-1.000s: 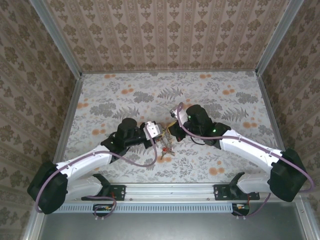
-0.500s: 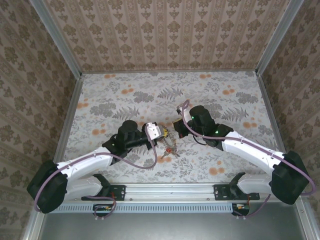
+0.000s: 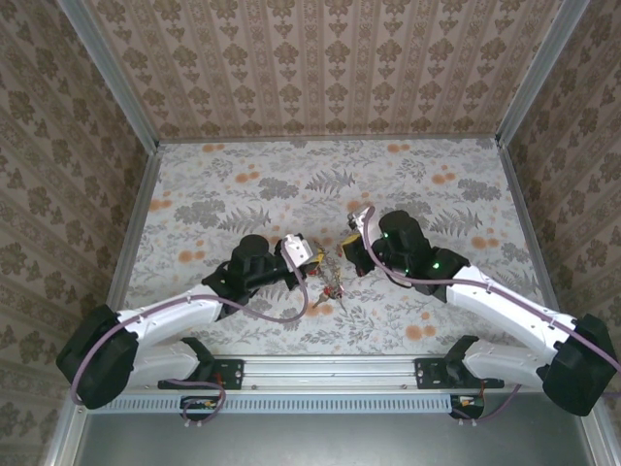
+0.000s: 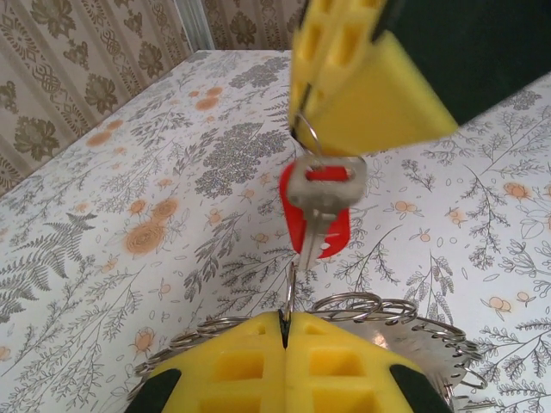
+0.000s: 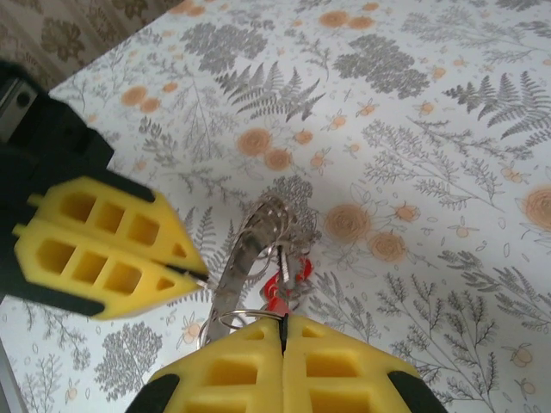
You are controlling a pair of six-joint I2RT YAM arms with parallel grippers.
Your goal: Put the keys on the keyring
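I have the left gripper [image 3: 312,264] left of centre, held well above the flowered table [image 3: 233,184], arm reaching in from the near left corner. On the left wrist feed its yellow fingers [image 4: 232,366] are clenched tight, no gap at the seam, pinching a thin grey wire that rises straight up from between them. I read that wire as the keyring [image 4: 379,307]: grey loops of it curve round just behind the fingertips. The grip is on the ring, not on a key.

Middle: the keys [image 3: 328,287] hang in a small bunch between the two grippers, red bits visible from the top camera. Whether the bunch touches the table I cannot tell, nor how many keys are in it. The left wrist feed gives one silver key [image 4: 320,196], red insert in its head, blade down, with a red tag [image 4: 337,237] right behind it.

I have the right gripper [image 3: 342,258] just right of the bunch, facing the left one, tips near but apart. Its fingers [image 5: 228,379] are squeezed shut too, nipping the small wire loop [image 4: 306,138] that the silver key hangs from. On the right wrist feed, red key parts sit just above its fingertips.
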